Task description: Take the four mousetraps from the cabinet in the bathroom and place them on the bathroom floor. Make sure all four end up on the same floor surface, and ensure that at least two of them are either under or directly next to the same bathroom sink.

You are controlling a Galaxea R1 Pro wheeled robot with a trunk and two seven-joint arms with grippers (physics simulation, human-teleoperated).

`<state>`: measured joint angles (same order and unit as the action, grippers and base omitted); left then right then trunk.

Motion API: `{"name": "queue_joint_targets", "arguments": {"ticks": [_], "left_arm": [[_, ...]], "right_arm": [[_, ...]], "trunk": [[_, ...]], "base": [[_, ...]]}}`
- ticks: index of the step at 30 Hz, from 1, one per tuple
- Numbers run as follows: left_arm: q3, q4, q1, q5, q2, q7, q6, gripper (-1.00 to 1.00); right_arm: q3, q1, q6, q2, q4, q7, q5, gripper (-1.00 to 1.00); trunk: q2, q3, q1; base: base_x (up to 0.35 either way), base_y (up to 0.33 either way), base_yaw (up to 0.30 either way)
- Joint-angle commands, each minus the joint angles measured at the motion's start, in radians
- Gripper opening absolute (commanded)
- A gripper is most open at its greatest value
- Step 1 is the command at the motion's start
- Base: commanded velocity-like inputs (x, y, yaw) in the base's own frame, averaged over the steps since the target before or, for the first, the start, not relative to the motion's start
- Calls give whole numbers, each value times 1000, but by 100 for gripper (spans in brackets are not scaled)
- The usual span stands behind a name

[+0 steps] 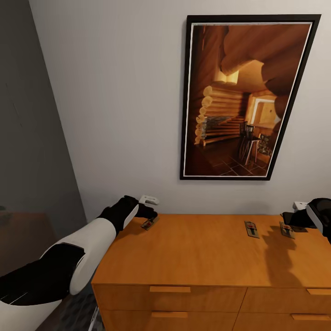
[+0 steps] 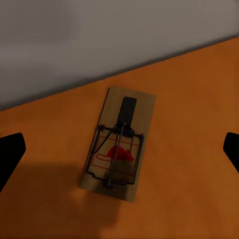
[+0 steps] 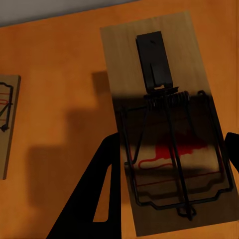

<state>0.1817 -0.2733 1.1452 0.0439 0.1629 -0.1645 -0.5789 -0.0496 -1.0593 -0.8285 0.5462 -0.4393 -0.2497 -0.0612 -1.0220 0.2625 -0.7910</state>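
4 mousetraps lie on the flat top of the orange-brown wooden cabinet (image 1: 197,250), all near its back edge by the pale wall (image 1: 115,115). The left mousetrap (image 1: 149,223) sits at the top's rear left corner, directly below the left end effector (image 1: 148,212). In the left wrist view this trap (image 2: 118,144) lies flat between the two dark fingertips (image 2: 10,154), which stand wide apart at either edge of the picture and touch nothing, so that end effector is spread. The second mousetrap (image 1: 251,229) rests well to the right, the third lies just beside it, and the fourth is partly hidden under the right end effector (image 1: 294,219). In the right wrist view one trap (image 3: 167,124) shows large, its wire bar and red mark clear, with one dark finger (image 3: 99,199) along one long side and the tip of the other at the opposite side; the fingers straddle it, but whether they press it I cannot tell. The neighbouring trap (image 3: 7,124) shows at the edge. A framed picture of a log cabin interior (image 1: 243,96) hangs above the cabinet, whose drawer fronts carry slim bar handles (image 1: 169,289).
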Motion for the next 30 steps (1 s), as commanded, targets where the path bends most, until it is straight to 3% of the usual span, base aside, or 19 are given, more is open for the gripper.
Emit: {"name": "queue_joint_targets", "arguments": {"ticks": [1,16,30], "left_arm": [[2,-1,1,5,0,-5,-4,100],[2,-1,1,5,1,-4,-4,100],[2,-1,1,5,-1,-4,-4,100]], "right_arm": [[-5,-1,-4,2,-1,0,-8,-100],[-5,-1,-4,4,-1,0,-7,-100],[-5,-1,-3,8,-1,0,-8,-100]], "trunk": [[-1,1,0],[-1,1,0],[-99,45,-54]], "base": [[0,0,0],[0,0,0],[0,0,0]]}}
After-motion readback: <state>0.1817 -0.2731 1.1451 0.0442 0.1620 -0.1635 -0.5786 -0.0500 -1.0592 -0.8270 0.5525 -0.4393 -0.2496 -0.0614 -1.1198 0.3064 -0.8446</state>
